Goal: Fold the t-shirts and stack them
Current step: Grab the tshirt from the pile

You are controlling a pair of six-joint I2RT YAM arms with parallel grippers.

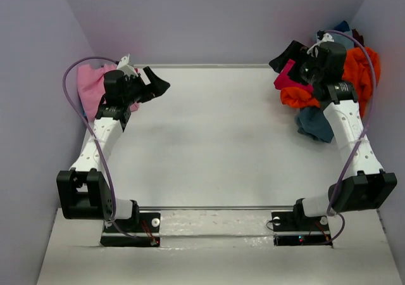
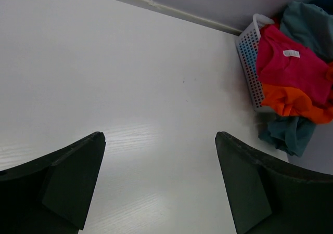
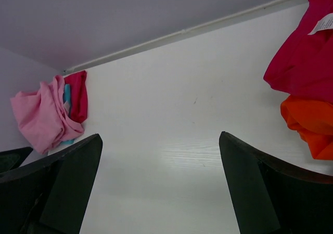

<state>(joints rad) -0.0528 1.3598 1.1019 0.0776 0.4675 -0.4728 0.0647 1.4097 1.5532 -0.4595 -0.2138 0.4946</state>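
A loose pile of t-shirts lies at the far right: a crimson-magenta one [image 1: 288, 80], an orange one [image 1: 364, 69] and a teal one [image 1: 313, 123]. In the left wrist view the crimson-magenta shirt [image 2: 291, 67] spills from a white basket [image 2: 248, 62] over the orange [image 2: 291, 101] and teal [image 2: 291, 132] shirts. A light pink shirt [image 1: 92, 85] lies bunched at the far left, with a red one [image 3: 78, 96] beside it. My left gripper [image 1: 154, 82] is open and empty next to the pink shirt. My right gripper [image 1: 285, 60] is open and empty at the pile's left edge.
The white table [image 1: 215, 139] has walls on the left, back and right. A purple cable [image 1: 73, 82] loops by the left arm, and another [image 1: 370, 63] loops over the right pile. The basket is mostly hidden in the top view.
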